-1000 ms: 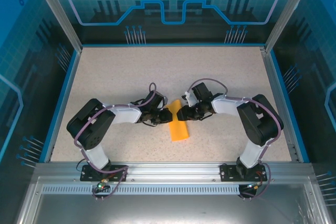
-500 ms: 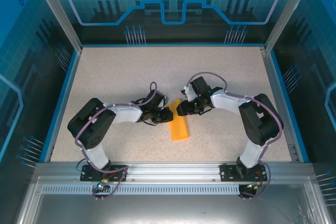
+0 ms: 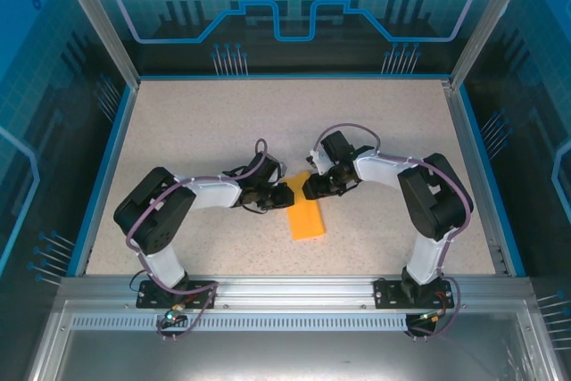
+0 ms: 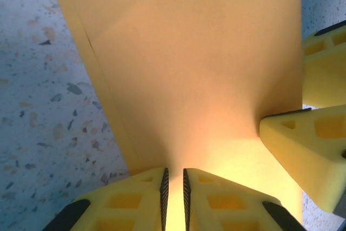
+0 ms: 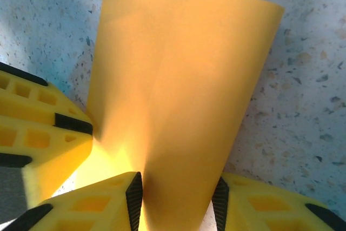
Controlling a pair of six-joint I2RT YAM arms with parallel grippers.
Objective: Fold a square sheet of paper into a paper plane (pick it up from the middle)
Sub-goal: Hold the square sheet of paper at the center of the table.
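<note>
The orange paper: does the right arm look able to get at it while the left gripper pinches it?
Probably yes. The right gripper has the orange paper between its parted jaws, and the left gripper pinches a spot beside it without blocking the way.

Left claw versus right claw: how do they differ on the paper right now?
The left claw has its jaws almost together, pinching the paper thin; the right claw has its jaws well apart around a bowed part of it, grip unclear. The left claw meets the paper from the left, the right claw from the right. Both sit at its far part.
</note>
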